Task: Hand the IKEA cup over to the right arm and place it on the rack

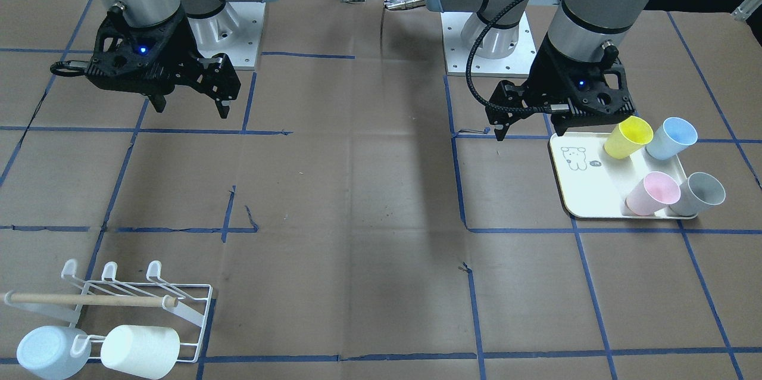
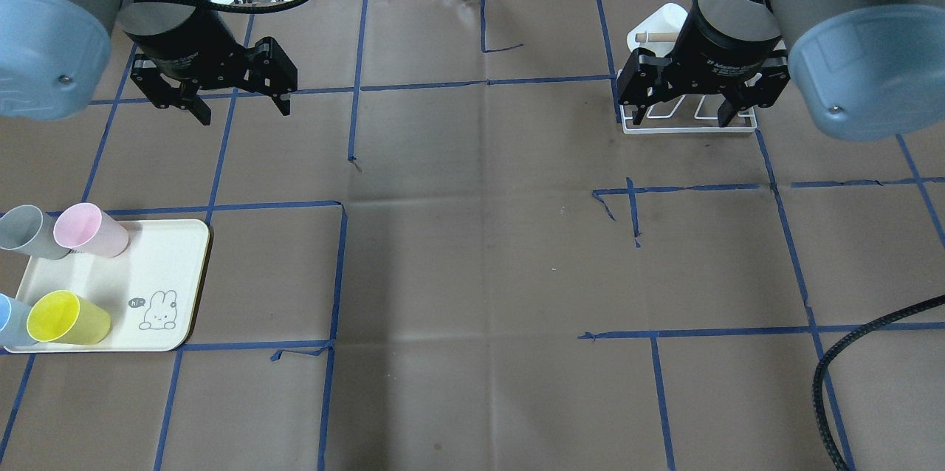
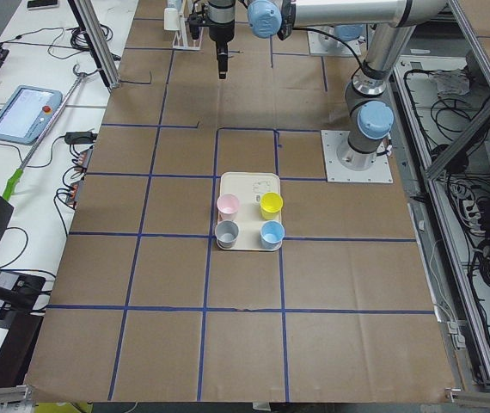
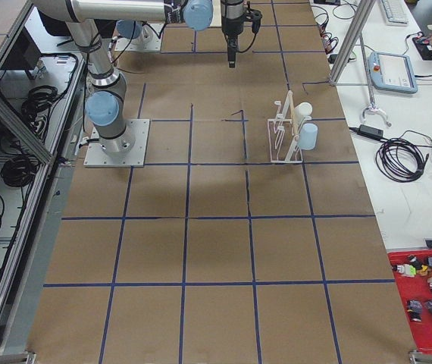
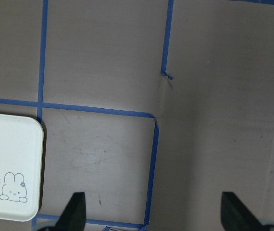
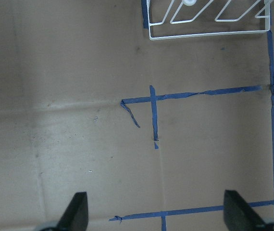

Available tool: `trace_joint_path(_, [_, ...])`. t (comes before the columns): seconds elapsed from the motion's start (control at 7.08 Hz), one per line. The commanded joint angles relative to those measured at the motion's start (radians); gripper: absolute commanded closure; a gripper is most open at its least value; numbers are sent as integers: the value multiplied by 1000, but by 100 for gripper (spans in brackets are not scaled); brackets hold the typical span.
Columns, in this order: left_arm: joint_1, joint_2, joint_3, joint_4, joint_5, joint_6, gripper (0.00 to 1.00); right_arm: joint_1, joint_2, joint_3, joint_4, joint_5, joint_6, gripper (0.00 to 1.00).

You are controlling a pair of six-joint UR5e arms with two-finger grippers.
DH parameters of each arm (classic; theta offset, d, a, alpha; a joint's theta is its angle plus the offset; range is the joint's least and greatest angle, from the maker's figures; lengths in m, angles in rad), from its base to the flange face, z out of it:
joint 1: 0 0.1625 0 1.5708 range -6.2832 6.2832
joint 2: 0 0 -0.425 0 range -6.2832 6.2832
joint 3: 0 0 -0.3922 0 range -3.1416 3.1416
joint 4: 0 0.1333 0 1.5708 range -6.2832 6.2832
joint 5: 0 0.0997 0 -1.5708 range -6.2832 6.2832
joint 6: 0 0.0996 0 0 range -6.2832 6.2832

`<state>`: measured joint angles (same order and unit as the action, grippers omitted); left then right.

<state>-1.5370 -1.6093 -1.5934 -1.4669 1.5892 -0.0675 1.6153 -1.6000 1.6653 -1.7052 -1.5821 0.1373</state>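
Observation:
Several plastic cups stand upright on a cream tray [image 1: 586,189]: yellow [image 1: 628,137], blue [image 1: 671,137], pink [image 1: 652,193] and grey [image 1: 698,193]. My left gripper [image 1: 530,128] hangs open and empty just behind the tray, above the table; the overhead view [image 2: 242,111] shows it too. The white wire rack [image 1: 119,296] with a wooden dowel holds a light-blue cup [image 1: 47,351] and a white cup [image 1: 140,350]. My right gripper [image 1: 190,107] is open and empty, high above the table, and in the overhead view [image 2: 681,115] it partly hides the rack [image 2: 686,125].
Brown paper with blue tape grid lines covers the table. The tray's corner with the rabbit drawing shows in the left wrist view [image 5: 7,163]. The rack's edge shows at the top of the right wrist view [image 6: 204,21]. A black cable [image 2: 849,368] loops in at the overhead view's lower right.

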Motion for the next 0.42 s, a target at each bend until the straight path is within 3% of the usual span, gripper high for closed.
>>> trace_joint_path(0.0, [0,-1,1,0,0,0,1,1,0,1,1,1,5,0])
trace_joint_path(0.28, [0,0,1,0,0,0,1,0,0,1,1,1,5,0])
